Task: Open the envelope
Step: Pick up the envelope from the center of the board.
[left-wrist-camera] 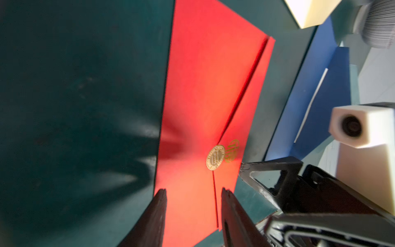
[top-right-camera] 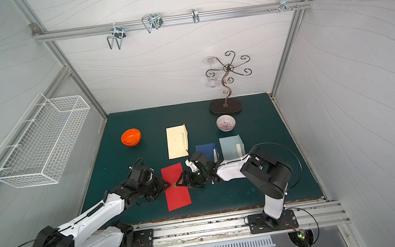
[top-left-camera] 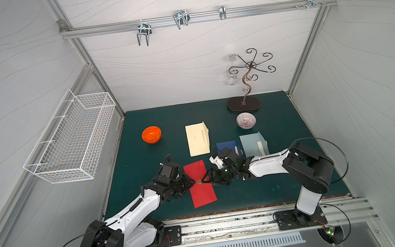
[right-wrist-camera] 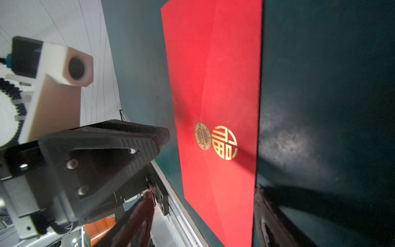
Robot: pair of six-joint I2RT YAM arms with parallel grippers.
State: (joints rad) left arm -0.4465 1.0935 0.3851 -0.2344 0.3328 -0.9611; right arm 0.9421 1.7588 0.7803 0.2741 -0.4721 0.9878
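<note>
The red envelope (top-left-camera: 200, 195) lay flat and still sealed on the green bench (top-left-camera: 263, 185), in its front-centre part. In both top views its long axis ran almost from 12 to 6 o'clock. The gold seal (top-left-camera: 199, 181) sat at mid-length, where the flap seams met. The left hand (top-left-camera: 192, 181) came in from 9 o'clock. Its tips were at the envelope's 9 o'clock long edge, level with the seal, and the jaws stood apart around nothing but open red paper in the left wrist view. The right hand (top-left-camera: 208, 179) faced it from 3 o'clock, spread wide and also empty, with one fingertip at or just over the 3 o'clock edge. Both hands therefore pointed across the short axis straight at the seal, and the envelope lay between them. The right tip looked very slightly nearer. The coming move probably turned on that seal, because the flap's point seemed to end there and a fingertip would have to slip under it from the side. The pictures did not settle which long edge hinged the flap.
</note>
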